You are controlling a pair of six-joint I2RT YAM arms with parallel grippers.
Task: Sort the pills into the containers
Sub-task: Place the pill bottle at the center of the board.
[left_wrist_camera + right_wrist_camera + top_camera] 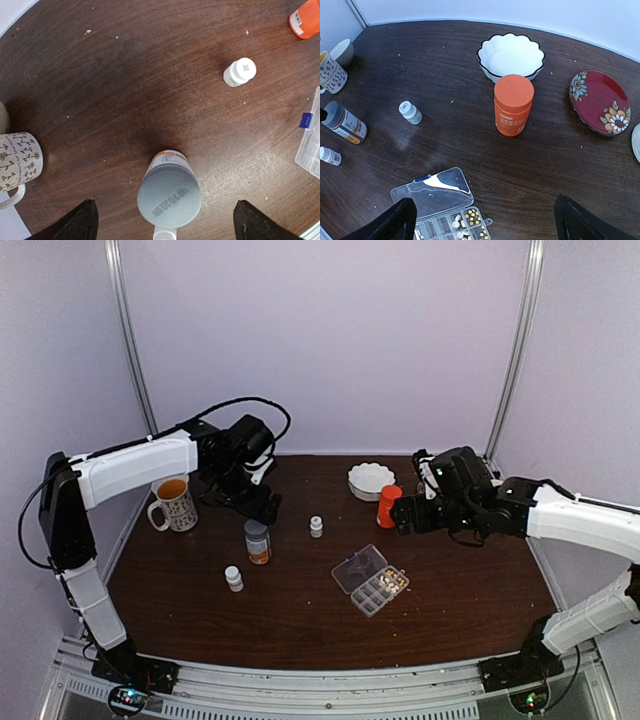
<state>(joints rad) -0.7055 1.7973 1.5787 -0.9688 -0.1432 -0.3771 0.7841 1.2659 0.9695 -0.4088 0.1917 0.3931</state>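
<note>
The clear pill box [370,580] lies open on the dark table, lid [437,192] folded back, and its containers [455,231] hold small white and yellow pills [462,227]. My right gripper [487,225] hangs open above the table, just right of the box and beside the orange bottle [513,104], with nothing between its fingers. My left gripper [165,225] is open, its fingers [75,222] wide on either side of the grey-capped labelled bottle [169,195] and not touching it. That bottle stands upright [258,540].
A patterned mug [175,503] stands at the left and a white scalloped bowl [371,480] at the back. Two small white bottles [316,527] [234,578] stand near the grey-capped one. A red flowered plate [600,102] lies at the right.
</note>
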